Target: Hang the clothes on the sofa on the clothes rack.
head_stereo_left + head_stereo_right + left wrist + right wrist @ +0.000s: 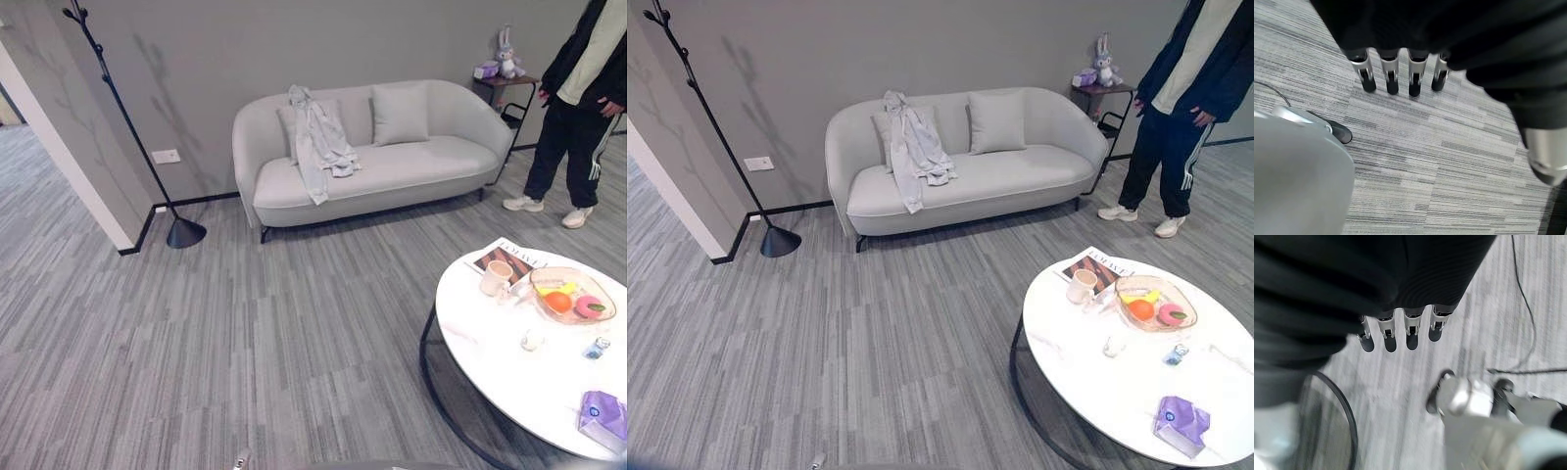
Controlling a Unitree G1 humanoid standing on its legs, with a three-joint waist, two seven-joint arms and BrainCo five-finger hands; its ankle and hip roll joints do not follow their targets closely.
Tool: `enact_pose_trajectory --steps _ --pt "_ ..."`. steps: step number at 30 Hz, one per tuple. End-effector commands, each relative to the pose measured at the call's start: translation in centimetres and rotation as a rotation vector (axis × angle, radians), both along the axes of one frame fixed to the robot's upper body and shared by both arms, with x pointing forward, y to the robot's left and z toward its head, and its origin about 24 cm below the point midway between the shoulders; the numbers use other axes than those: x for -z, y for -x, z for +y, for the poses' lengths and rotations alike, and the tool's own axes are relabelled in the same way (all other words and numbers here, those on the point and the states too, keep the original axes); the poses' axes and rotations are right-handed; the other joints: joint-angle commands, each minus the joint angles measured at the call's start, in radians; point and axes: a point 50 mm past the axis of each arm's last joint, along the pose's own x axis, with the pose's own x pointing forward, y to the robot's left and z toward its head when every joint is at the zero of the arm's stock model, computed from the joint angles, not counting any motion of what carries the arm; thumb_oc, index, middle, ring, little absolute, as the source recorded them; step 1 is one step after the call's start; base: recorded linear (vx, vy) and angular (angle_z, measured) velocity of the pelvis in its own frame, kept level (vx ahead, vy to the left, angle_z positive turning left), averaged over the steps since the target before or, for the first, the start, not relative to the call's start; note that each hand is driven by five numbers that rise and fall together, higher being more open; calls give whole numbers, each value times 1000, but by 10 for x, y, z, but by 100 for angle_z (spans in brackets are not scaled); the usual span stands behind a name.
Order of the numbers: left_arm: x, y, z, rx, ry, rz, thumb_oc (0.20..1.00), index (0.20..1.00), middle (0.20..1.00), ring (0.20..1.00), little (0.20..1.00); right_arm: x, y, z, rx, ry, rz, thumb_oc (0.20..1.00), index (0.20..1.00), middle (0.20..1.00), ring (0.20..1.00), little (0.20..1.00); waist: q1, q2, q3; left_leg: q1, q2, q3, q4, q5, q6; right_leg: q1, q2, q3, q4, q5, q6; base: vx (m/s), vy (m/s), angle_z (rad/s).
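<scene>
Lying untouched on the sofa (392,171), the clothes (318,142) remain unhung; rack (118,108) bare; left hand (1400,73) and right hand (1400,330) hang slack-fingered, holding nothing.

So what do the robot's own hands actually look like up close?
Each hand is a row of slim silver fingers ending in dark rounded tips, with a separate thumb set to one side. The back of the left hand and of the right hand and their wrists sit under a dark ribbed cover, like black corrugated fabric. No markings are visible on either.
</scene>
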Motion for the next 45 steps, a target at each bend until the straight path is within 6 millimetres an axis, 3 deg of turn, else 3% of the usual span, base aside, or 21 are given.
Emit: enact_pose_trajectory --steps 1,9,13,19,25,28,34,45 --pt "3 20 -21 -14 63 72 1000 1000 1000 1000 1000 3 -4 17 44 -52 -1 1000 1000 1000 1000 1000 21 -27 -23 -10 72 -65 -104 165 -90 102 -59 67 -130 170 38 0 0 0" --pt "3 23 -18 -1 48 86 1000 1000 1000 1000 1000 6 -6 27 8 -85 -13 1000 1000 1000 1000 1000 30 -38 -37 -15 68 -57 -133 154 -91 102 -60 66 -155 171 43 1 -1 0" --pt "2 1 -17 106 31 25 1000 1000 1000 1000 1000 9 -23 36 -94 -106 -47 1000 1000 1000 1000 1000 27 -37 -47 -24 62 -52 -140 143 -88 96 -52 64 -179 173 39 1 -4 -1" --pt "2 -11 -23 189 41 -9 1000 1000 1000 1000 1000 11 -38 46 -183 -132 -84 1000 1000 1000 1000 1000 31 -37 -38 -20 62 -51 -140 146 -85 98 -48 67 -175 170 34 -1 -1 -1" --pt "2 -10 -24 214 42 -4 1000 1000 1000 1000 1000 11 -34 45 -196 -133 -68 1000 1000 1000 1000 1000 31 -35 -41 -16 64 -55 -139 149 -84 98 -47 65 -180 170 33 2 -16 -2" --pt "2 0 -21 188 36 25 1000 1000 1000 1000 1000 9 -24 42 -193 -129 -33 1000 1000 1000 1000 1000 34 -32 -44 -19 61 -60 -139 148 -85 100 -48 61 -194 169 31 16 5 -5" --pt "3 7 -20 193 34 50 1000 1000 1000 1000 1000 9 -23 42 -207 -131 -33 1000 1000 1000 1000 1000 36 -32 -41 -23 56 -59 -140 146 -85 100 -51 61 -196 171 30 0 0 0" --pt "2 -8 -22 249 28 10 1000 1000 1000 1000 1000 9 -30 37 -252 -113 -38 1000 1000 1000 1000 1000 38 -33 -30 -16 54 -61 -137 148 -83 104 -53 64 -191 171 28 0 8 -1"
